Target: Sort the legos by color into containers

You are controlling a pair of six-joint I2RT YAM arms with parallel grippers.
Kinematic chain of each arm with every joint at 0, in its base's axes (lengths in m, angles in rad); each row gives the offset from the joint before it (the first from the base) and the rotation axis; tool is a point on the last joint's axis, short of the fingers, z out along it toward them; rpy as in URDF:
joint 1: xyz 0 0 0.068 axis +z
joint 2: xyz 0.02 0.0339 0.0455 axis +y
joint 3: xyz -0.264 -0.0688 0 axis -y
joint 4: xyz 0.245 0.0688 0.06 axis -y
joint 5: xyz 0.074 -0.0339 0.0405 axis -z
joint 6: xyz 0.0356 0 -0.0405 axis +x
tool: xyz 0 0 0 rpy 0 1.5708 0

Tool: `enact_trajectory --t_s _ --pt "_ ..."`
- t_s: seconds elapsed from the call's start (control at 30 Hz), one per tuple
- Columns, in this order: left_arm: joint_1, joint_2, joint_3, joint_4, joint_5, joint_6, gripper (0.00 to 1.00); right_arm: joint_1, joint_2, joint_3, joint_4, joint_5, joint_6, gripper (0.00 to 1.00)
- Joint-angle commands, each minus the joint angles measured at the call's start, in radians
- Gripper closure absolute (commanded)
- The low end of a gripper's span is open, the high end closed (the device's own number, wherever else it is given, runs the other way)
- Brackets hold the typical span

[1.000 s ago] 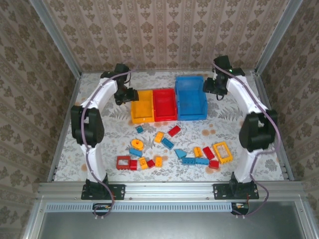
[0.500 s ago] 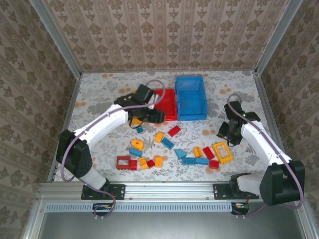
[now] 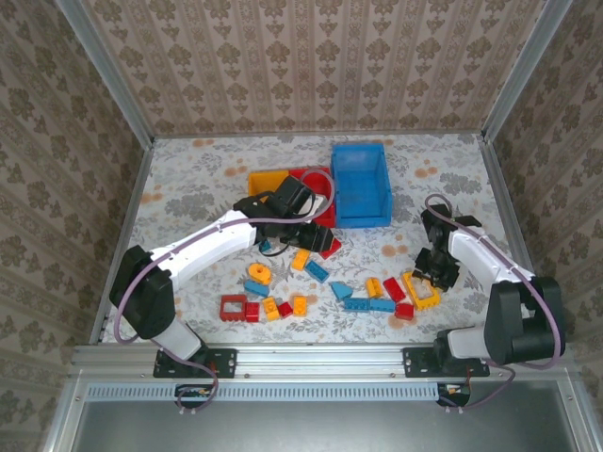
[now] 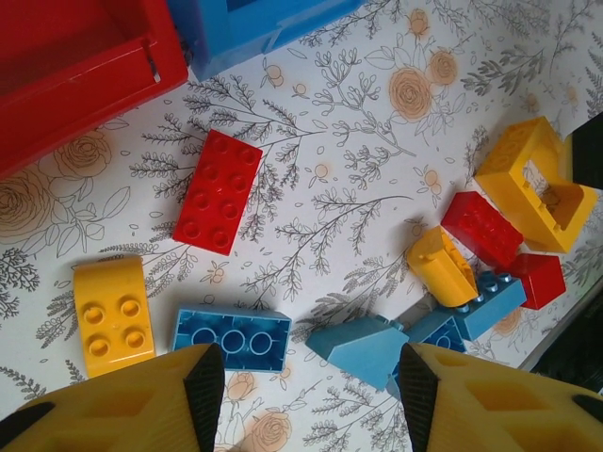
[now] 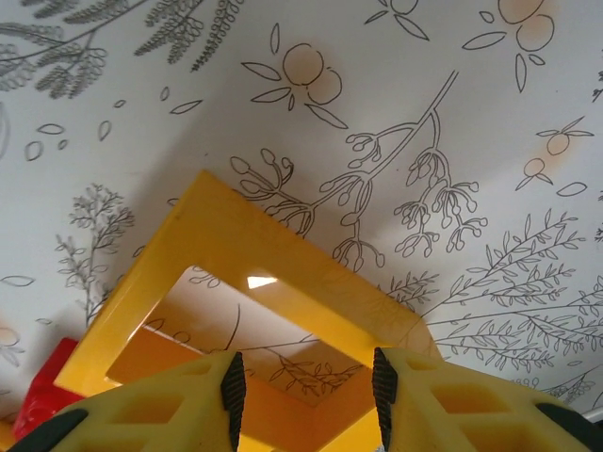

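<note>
Several red, blue and yellow legos (image 3: 311, 282) lie scattered on the flowered table. The yellow bin (image 3: 264, 179), red bin (image 3: 325, 179) and blue bin (image 3: 361, 184) stand in a row behind them. My left gripper (image 3: 306, 240) hovers open over the pile. In its wrist view the gripper (image 4: 311, 395) frames a blue brick (image 4: 233, 339) and a blue sloped piece (image 4: 363, 347), touching neither. My right gripper (image 3: 435, 276) is low over the yellow open frame (image 3: 421, 290). Its fingers (image 5: 231, 395) stand apart above the frame's (image 5: 283, 254) near corner.
A red brick (image 4: 219, 190) and a yellow brick (image 4: 111, 315) lie just beyond my left fingers, near the red bin's wall (image 4: 85, 85). A red open frame (image 3: 233, 307) sits at the front left. Metal rails edge the table.
Both arms swung away from the bins to the pile: the left from the yellow bin to the centre, the right from the blue bin down to the yellow frame. Both jaws narrowed.
</note>
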Motion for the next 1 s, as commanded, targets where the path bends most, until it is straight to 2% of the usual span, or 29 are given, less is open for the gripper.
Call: enact_trajectory --t_s 0.0,0.17,0.3,0.4,0.63,0.83,0.9,0.97 --pt "-0.006 0.004 -0.002 0.012 0.011 -0.014 0.45 -0.015 0.024 -0.006 0.007 0.021 -0.035 0.57" --pt "-0.016 -0.007 -0.006 0.051 0.042 -0.006 0.45 -0.045 0.096 0.02 0.019 0.025 -0.055 0.57" --pt "-0.034 -0.012 -0.017 0.16 0.172 0.013 0.43 -0.091 0.128 0.033 0.037 0.025 -0.093 0.57" --pt "-0.051 0.01 -0.002 0.182 0.219 0.031 0.42 -0.128 0.143 0.042 0.051 0.003 -0.117 0.57" --pt "-0.074 0.045 0.024 0.181 0.206 0.025 0.42 -0.14 0.127 0.073 0.036 -0.034 -0.134 0.56" --pt "-0.079 0.052 0.024 0.187 0.198 0.016 0.43 -0.142 0.12 0.088 0.024 -0.047 -0.161 0.48" --pt "-0.081 0.054 0.024 0.184 0.195 0.016 0.43 -0.147 0.129 0.087 0.024 -0.048 -0.174 0.49" --pt "-0.081 0.054 0.024 0.186 0.195 0.014 0.43 -0.157 0.137 0.082 0.035 -0.052 -0.186 0.54"
